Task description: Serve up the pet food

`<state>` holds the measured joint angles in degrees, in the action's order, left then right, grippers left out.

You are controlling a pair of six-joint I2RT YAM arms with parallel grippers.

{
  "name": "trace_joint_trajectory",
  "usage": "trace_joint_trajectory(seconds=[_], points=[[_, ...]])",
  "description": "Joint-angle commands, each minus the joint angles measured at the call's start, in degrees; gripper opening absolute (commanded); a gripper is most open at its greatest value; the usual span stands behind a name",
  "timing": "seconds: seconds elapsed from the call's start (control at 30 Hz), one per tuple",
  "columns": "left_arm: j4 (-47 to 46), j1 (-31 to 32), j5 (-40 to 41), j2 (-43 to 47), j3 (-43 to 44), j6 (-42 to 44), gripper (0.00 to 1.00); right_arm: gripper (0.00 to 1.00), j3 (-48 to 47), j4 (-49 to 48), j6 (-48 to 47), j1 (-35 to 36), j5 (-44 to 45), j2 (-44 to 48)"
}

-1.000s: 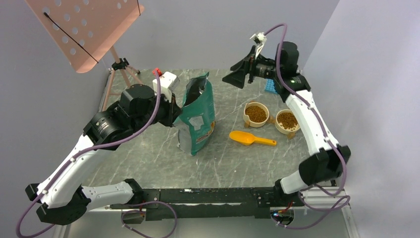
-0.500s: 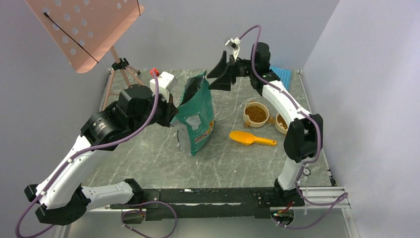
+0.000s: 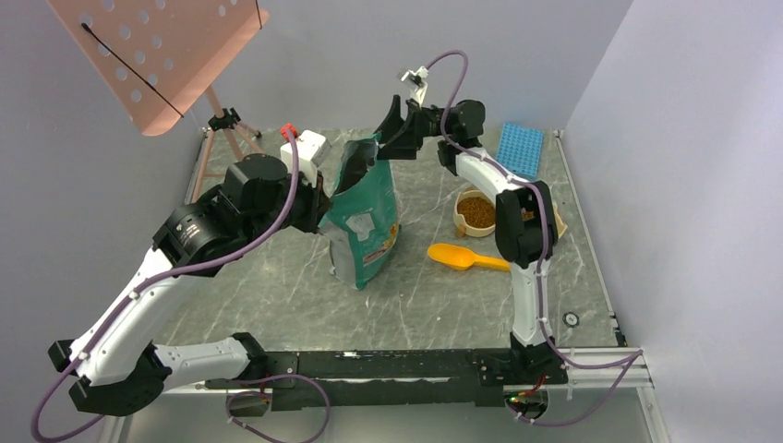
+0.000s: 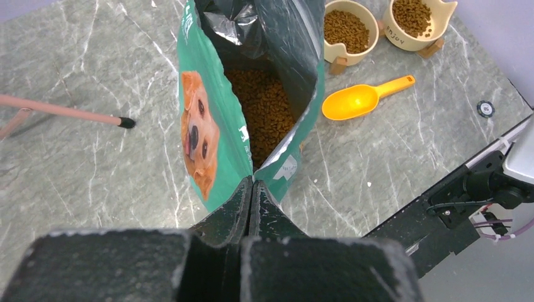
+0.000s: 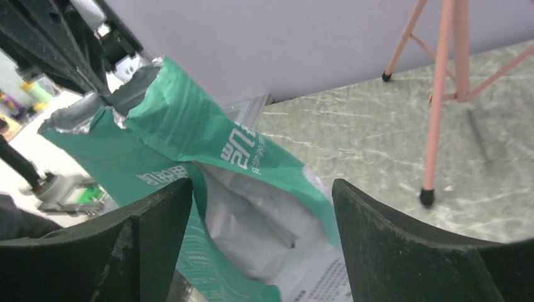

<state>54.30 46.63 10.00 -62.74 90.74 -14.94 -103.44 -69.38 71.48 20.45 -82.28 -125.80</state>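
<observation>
Left gripper [image 4: 252,189], jaws pressed together, is pinching the glossy green foil bag [image 4: 217,94] at its seam. Right gripper [image 5: 261,189], jaws spread, is hovering at the crumpled rim. Pet food [image 4: 264,110] is lying inside the bag and in two cream bowls [image 4: 354,58], with the orange scoop [image 4: 359,100] alongside.

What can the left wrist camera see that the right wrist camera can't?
Only the left wrist view: brown kibble pellets inside the green foil pet-food bag, two cream bowls filled with kibble, the orange plastic scoop, the dog picture, and the left pincer shut on the bag's edge.
Only the right wrist view: the right pincer, open, its black fingers either side of the bag's top, and the grey wall.
Both: the bag, the grey marble table and a pink stand leg.
</observation>
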Motion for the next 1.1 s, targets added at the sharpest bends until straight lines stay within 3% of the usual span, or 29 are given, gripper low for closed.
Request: trace_joint_trajectory(seconds=[0.0, 0.03, 0.07, 0.1, 0.17, 0.3, 0.43, 0.57, 0.67, 0.73, 0.8, 0.83, 0.93, 1.07], points=[[-0.3, -0.2, 1.4, 0.1, 2.6, -0.9, 0.00, 0.86, 4.0, 41.5, -41.8, 1.2, 9.7, 13.9], [-0.5, -0.4, 1.4, -0.1, 2.7, -0.8, 0.00, 0.89, 2.1, 59.6, -56.4, 2.2, 15.3, 16.6], [-0.7, -0.6, 1.4, -0.2, 2.9, -0.8, 0.00, 0.91, 1.2, 66.7, -61.4, 2.9, 17.5, 17.8], [-0.9, -0.8, 1.4, -0.3, 3.0, -0.7, 0.00, 0.90, 1.8, 66.3, -60.2, 2.9, 16.1, 18.3], [-1.5, -1.1, 1.3, -0.3, 3.0, -0.5, 0.00, 0.90, 7.6, 52.4, -51.2, 2.6, 13.0, 19.9], [-2.1, -1.8, 1.3, 0.6, 2.0, -0.6, 0.00, 0.91, 6.6, 47.4, -47.8, 2.9, 8.3, 18.6], [-2.1, -2.3, 0.9, 1.6, 0.8, -0.9, 0.00, 0.92, 5.4, 29.8, -35.1, 3.0, 5.0, 14.4], [-1.1, -2.5, 1.9, 1.4, 0.9, -0.8, 0.00, 0.77, 2.6, 12.9, -19.7, 3.0, 3.2, 9.2], [-1.1, -2.6, 2.9, 1.9, 0.5, -1.7, 0.00, 0.54, 0.4, 7.3, -12.9, 3.2, 3.1, 7.3], [-0.3, -2.6, 4.9, 2.3, 0.6, -3.8, 0.00, 0.36, 0.5, 10.2, -14.0, 3.3, 4.0, 8.0], [1.1, -2.7, 8.2, 2.4, 1.0, -5.9, 0.00, 0.29, 2.4, 18.0, -21.1, 3.1, 5.4, 10.9], [1.9, -2.6, 9.7, 2.5, 1.1, -6.8, 0.00, 0.26, 3.2, 25.2, -27.3, 3.1, 7.3, 12.8], [5.2, -2.7, 15.2, 2.4, 2.3, -9.9, 0.00, 0.00, 1.9, 57.7, -49.8, 3.3, 15.2, 18.5], [12.3, -3.1, 23.0, 1.8, 3.8, -14.9, 0.00, 0.00, 7.1, 73.7, -57.2, 3.4, 27.3, 27.9]])
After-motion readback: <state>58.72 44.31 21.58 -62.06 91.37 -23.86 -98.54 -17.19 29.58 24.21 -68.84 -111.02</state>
